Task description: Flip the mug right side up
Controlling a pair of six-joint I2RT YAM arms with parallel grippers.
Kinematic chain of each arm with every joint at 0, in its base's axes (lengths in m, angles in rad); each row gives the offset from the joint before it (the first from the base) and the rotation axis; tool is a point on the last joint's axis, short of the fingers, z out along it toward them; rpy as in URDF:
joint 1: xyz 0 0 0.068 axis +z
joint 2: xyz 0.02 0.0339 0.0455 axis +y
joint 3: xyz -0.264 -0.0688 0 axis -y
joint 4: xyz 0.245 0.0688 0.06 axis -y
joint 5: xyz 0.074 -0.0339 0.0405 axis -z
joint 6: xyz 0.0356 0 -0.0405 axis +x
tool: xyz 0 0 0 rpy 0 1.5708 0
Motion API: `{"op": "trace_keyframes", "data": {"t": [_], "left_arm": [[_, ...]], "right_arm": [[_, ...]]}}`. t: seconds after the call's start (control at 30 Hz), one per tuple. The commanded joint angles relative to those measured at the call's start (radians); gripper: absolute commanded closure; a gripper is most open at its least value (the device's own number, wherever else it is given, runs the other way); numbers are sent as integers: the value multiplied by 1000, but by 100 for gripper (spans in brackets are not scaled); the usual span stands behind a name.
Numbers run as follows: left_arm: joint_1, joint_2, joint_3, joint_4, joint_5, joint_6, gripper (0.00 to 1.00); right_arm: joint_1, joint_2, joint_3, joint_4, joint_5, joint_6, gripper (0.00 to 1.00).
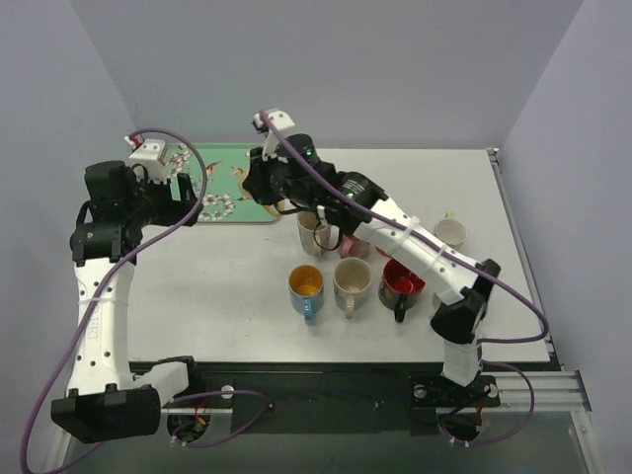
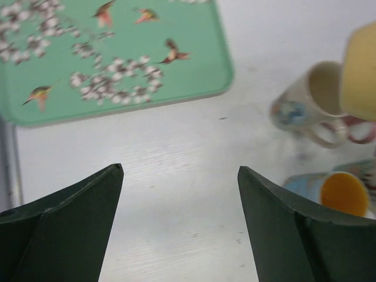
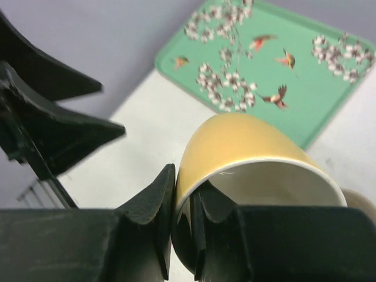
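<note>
My right gripper (image 3: pixel 185 182) is shut on the rim of a yellow mug (image 3: pixel 235 144), one finger inside and one outside. The mug is tilted, its white inside facing the wrist camera, and held above the table beside the green tray (image 3: pixel 305 100). In the top view the right gripper (image 1: pixel 279 200) is at the tray's right corner, and the mug (image 1: pixel 287 206) is mostly hidden under it. The mug's side also shows in the left wrist view (image 2: pixel 359 70). My left gripper (image 2: pixel 179 170) is open and empty over bare table just in front of the tray (image 2: pixel 117 35).
Several upright mugs stand mid-table: a floral one (image 1: pixel 314 232), a pink one (image 1: pixel 354 245), a blue one with an orange inside (image 1: pixel 306 284), a cream one (image 1: pixel 353 281), a red one (image 1: pixel 400 284) and a white one (image 1: pixel 450 233). The tray (image 1: pixel 222 173) lies at the back left.
</note>
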Motion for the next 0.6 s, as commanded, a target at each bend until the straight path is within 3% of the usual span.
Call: {"op": "trace_keyframes", "data": {"t": [0.0,0.2,0.37,0.57], "left_arm": [[79,19,-87,76,-305,145,10],[148,33,-214,163,-325,154,10],[153,41,-271,180,-285,147,10],[156,51,-303,202,-273,145,9]], "right_arm": [[40,213,213,-396,7,-129,100],[54,373,253,-476,48,-97,100],[51,472,247,-486,-31,-74,100],[40,552,234,-500,31,-11,100]]}}
